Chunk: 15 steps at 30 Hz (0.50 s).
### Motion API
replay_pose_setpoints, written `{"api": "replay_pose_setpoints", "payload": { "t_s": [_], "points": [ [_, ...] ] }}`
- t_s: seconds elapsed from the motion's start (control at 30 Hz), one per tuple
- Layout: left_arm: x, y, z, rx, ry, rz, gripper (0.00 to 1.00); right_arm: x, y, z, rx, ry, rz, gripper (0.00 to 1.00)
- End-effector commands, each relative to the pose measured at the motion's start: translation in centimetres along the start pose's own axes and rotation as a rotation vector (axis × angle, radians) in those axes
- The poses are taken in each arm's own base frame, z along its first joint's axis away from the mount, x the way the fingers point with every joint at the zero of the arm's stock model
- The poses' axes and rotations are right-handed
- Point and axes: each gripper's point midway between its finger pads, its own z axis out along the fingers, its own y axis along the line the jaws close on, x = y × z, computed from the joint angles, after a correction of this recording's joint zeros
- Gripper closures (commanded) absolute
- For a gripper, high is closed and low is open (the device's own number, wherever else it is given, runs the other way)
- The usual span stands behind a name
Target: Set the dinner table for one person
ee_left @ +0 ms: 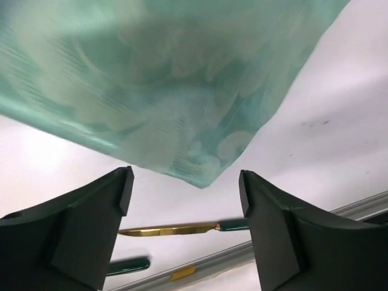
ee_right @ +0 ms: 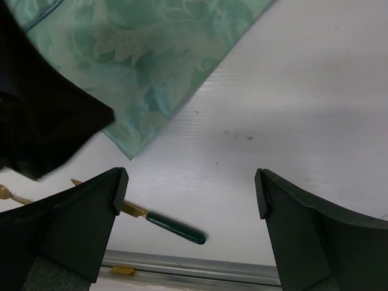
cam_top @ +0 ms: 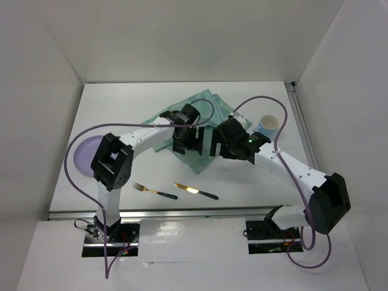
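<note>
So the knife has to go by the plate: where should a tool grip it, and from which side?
Take the knife by its dark green handle, coming straight down, closing across its width. It lies flat on the dinner table, and the handle looks thicker than the thin gold blade.

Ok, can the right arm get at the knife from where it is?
Probably yes: the right gripper is open, and only bare dinner table shows between it and the knife. The cloth lies off to the side.
</note>
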Motion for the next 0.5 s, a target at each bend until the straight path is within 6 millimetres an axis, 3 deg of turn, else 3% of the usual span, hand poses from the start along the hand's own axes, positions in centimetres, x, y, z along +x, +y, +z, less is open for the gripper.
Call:
{"api": "replay_pose_setpoints", "payload": {
  "t_s": [0.0,0.1,0.13,0.23,0.27,0.33,0.37,0.4,0.47],
  "points": [
    [-3.9,4.2,-6.5,-0.122,-0.113,-0.052,0.09,-0.2,-1.6,-1.8,0.019,-0.045,0.044,0.0],
    [-5.5,9.0,-8.2,-0.168,-0.146,-0.155,0.24,0.9,-1.1,-1.9,-0.057,-0.041,0.043,0.0],
    [-5.1,11.9,-8.3,-0.194,-0.128,-0.23,0.3,1.5,-0.9,-1.5,-0.072,-0.028,0.042,0.0],
    [-4.2,15.0,-7.6,-0.168,-0.097,-0.333,0.29,2.8,0.7,-0.8,-0.165,0.029,0.017,0.06],
    [-3.7,17.2,-6.8,-0.17,-0.085,-0.401,0.2,3.7,2.3,-0.2,-0.21,0.047,-0.01,0.09],
    [-3.0,18.0,-6.2,-0.12,-0.054,-0.449,0.15,4.6,3.8,0.5,-0.23,0.066,-0.074,0.12],
    [-3.3,18.9,-5.9,-0.113,-0.054,-0.476,0.12,6.3,4.5,1.6,-0.203,0.106,-0.132,0.14],
    [-2.8,19.2,-5.1,-0.106,-0.029,-0.49,0.11,5.2,5.5,2.0,-0.18,0.069,-0.146,0.17],
    [-3.0,18.8,-4.3,-0.043,-0.017,-0.492,0.11,5.3,6.7,4.0,-0.135,0.082,-0.238,0.21]
  ]
}}
